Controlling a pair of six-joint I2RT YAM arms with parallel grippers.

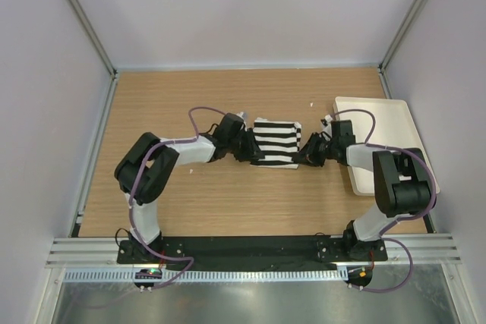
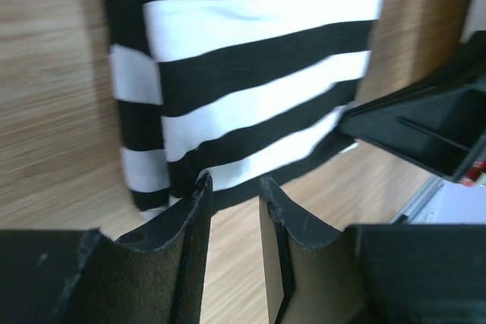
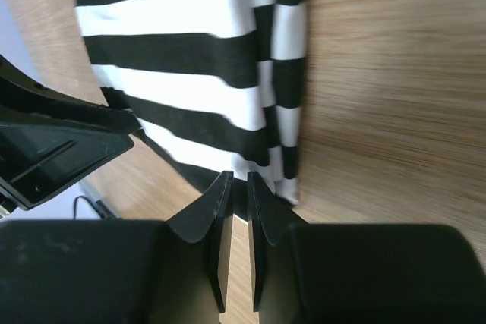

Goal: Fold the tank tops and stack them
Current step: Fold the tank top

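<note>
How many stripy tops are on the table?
1. The striped tank top lies folded in the middle of the table, left of the white tray. Another could hide underneath it.

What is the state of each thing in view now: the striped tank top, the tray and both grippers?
tank top: folded into a rectangle, lying flat.
tray: nothing on its visible part.
left gripper: slightly open at the top's edge, nothing between its fingers.
right gripper: fingers almost together at the top's edge; grip unclear.
</note>
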